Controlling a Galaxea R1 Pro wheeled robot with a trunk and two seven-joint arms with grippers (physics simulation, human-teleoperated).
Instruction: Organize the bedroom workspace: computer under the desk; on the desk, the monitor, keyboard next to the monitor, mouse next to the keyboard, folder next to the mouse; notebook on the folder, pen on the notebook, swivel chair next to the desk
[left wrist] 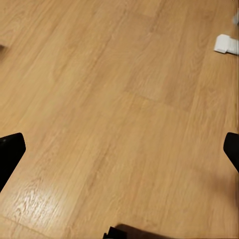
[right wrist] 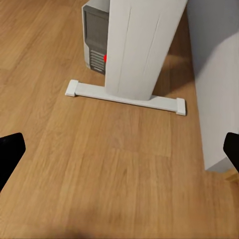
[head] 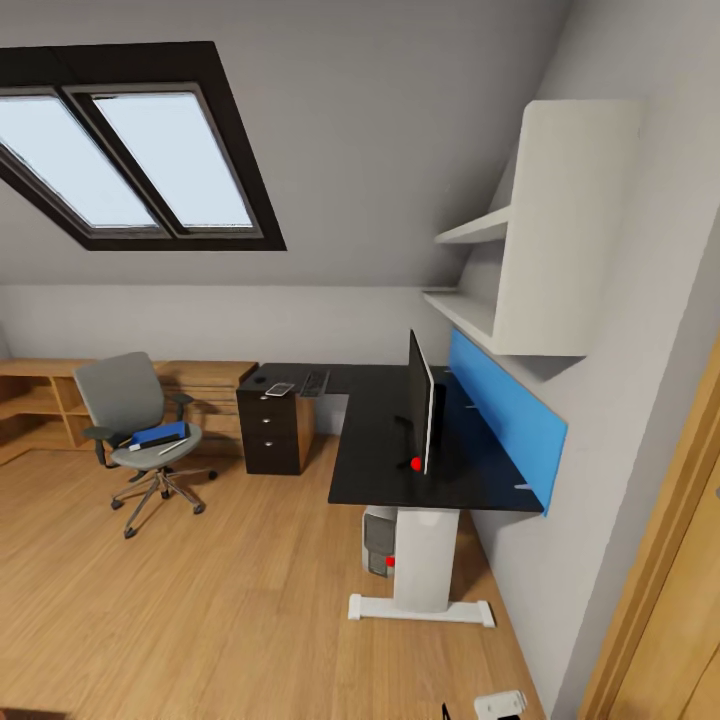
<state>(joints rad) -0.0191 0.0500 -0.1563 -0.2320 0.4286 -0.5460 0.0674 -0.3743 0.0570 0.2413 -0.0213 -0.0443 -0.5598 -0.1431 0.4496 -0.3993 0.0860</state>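
Head view: I see the whole room from far back, with the surface (head: 400, 440) by the right wall and the swivel chair (head: 140, 425) well apart from it on the left.
Step now: I think I am on my way over; nothing is picked up yet.
Already fine: the monitor (head: 421, 412) stands on the surface, and the computer (head: 379, 541) sits on the floor under it.
On the chair: the blue folder (head: 160, 434) lies on the seat, with a pale stick that I take for the pen (head: 171, 447) just beside it.
On the far end: the keyboard (head: 314, 382) lies there, far from the monitor; a small dark spot near it may be the mouse, too tiny to tell.
Left tool (left wrist: 119, 154): open, holding nothing, over bare floor (left wrist: 99, 99).
Right tool (right wrist: 119, 157): open, holding nothing, looking at the white leg (right wrist: 134, 50) and the computer.
Next move: I judge I must drive to the chair, then reach down for the folder.
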